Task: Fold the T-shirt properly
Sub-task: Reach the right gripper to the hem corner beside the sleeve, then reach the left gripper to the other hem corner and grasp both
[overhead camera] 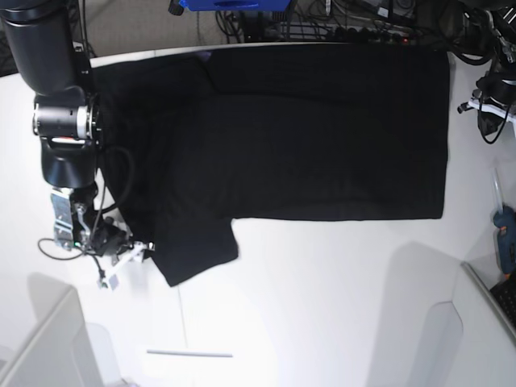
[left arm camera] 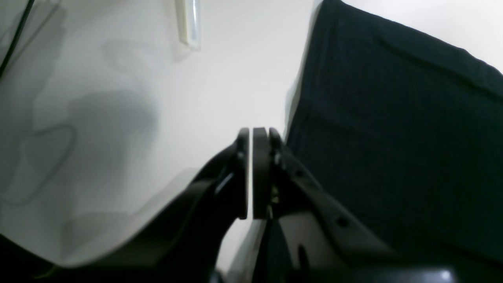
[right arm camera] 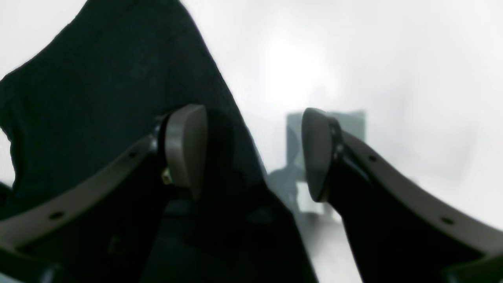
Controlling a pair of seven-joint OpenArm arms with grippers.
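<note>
Right end effector (right arm camera: pixel 253 153) gapes wide over the T-shirt (right arm camera: pixel 110 90) edge, gripping nothing; left end effector (left arm camera: pixel 250 173) is closed, empty.

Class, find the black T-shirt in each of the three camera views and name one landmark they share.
Left wrist: T-shirt fills the right half.
Right wrist: T-shirt at left, behind the left-hand finger.
Base: T-shirt spread across the top, one sleeve hanging lower left.
Shared landmark: the white table.

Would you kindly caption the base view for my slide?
Black T-shirt spread on white table, right gripper open at its sleeve.
</note>
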